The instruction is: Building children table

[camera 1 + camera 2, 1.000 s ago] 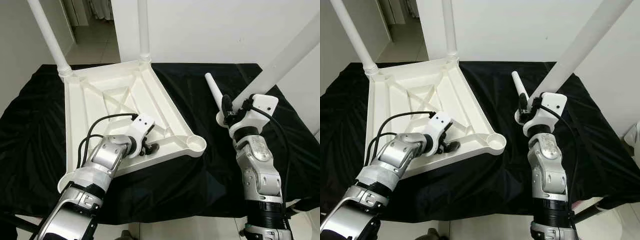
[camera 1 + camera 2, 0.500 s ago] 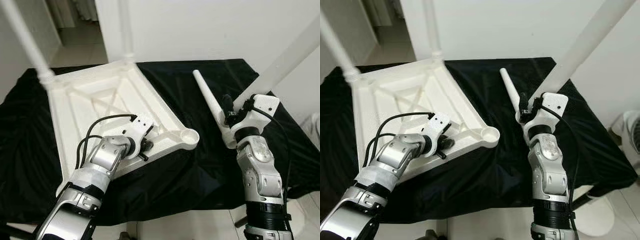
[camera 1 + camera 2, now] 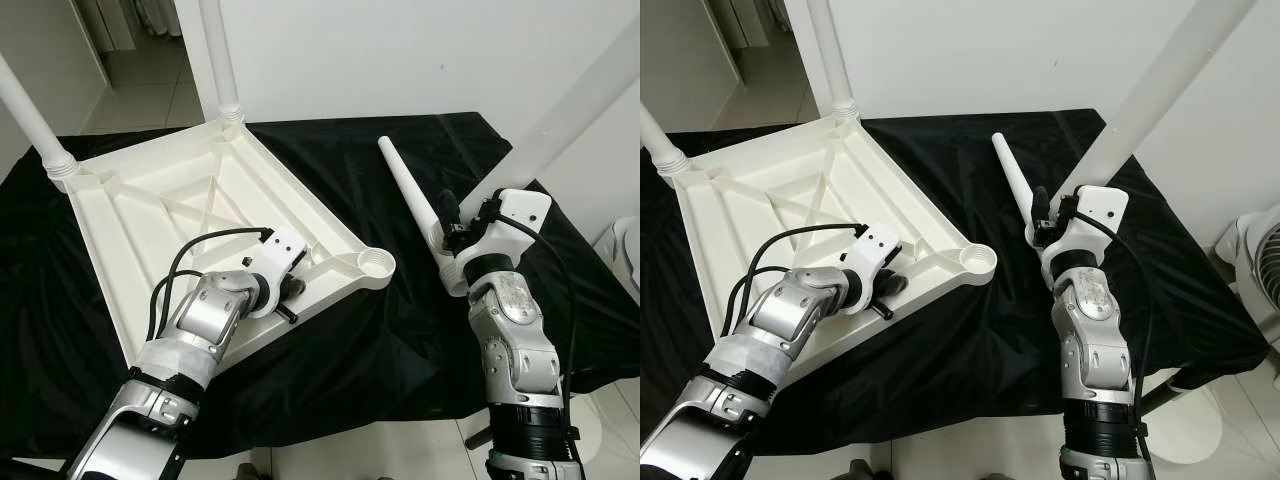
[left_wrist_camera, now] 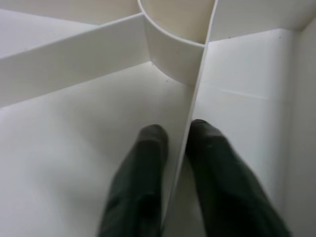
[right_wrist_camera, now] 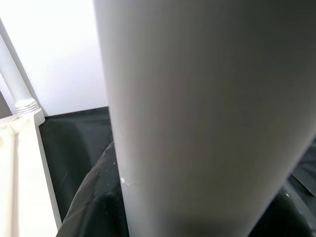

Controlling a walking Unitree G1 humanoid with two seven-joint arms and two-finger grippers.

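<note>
My left gripper (image 4: 175,143), fingers pinching a rib, has swung the upturned white plastic table (image 3: 180,205)'s empty corner socket (image 3: 375,265) toward the loose white leg (image 3: 412,195); right fingers: cannot tell.

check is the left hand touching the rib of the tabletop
Touching. The left wrist view shows the left hand with its two black fingers straddling the thin white rib of the tabletop, pressed against both sides.

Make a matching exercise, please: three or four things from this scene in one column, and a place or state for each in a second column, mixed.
1. table top
2. left gripper
3. loose leg
4. black cloth

a. lies slanted beside the right gripper
b. covers the work surface
c. upside down, two legs fitted
d. pinches a thin rib

Pairs: 1-c, 2-d, 3-a, 4-b
</note>
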